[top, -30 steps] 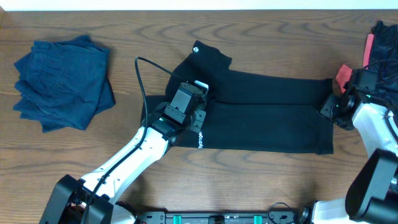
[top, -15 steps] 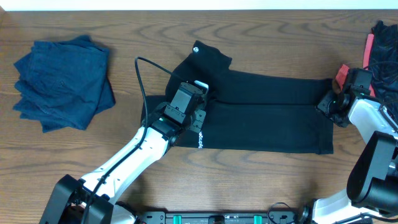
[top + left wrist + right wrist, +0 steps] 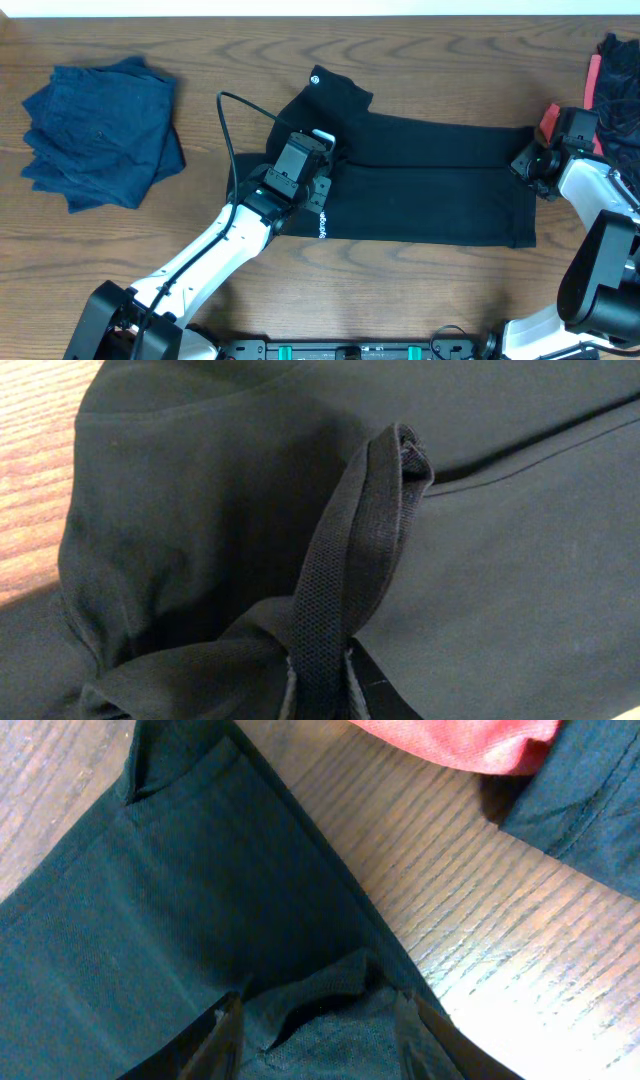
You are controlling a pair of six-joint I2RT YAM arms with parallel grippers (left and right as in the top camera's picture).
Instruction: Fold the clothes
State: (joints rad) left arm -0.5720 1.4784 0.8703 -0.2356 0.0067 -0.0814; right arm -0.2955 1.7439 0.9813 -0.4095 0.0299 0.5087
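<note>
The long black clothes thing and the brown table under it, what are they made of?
The long black garment looks like soft, matte knit cloth: it drapes, creases and shows stitched seams. Its pinched-up strip has a fine mesh weave. The brown table looks like wood or wood-look laminate, with swirling grain lines and a slight sheen.

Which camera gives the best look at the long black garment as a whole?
Overhead: the long black garment lies stretched across the table, with both ends in frame and its white logo and lettering showing. The left wrist view shows only a close-up of part of its fabric, with a pinched-up ridge. The right wrist view shows just one corner of it.
</note>
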